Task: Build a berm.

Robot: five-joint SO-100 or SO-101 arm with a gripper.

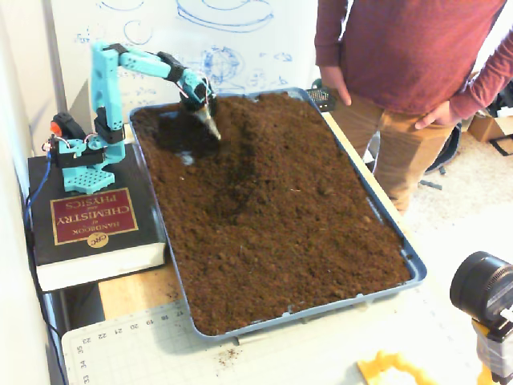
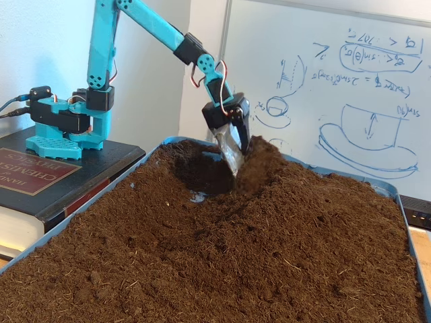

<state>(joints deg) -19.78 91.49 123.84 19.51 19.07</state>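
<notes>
The fingers (image 2: 232, 151) of the turquoise plastic robot arm (image 1: 108, 76) carry a grey scoop, so I cannot tell whether they are open or closed; its tip digs into the raised ridge of loose dark-brown soil (image 2: 283, 171), upper centre of that fixed view. A dark dug-out hollow (image 1: 180, 132) lies just left. The blue plastic tray (image 1: 413, 265) holds it all, upper left of the other fixed view.

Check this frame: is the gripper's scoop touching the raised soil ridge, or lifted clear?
Touching. In a fixed view from low at the tray's side, the gripper has its scoop tip sunk into the berm, with no gap visible.
</notes>
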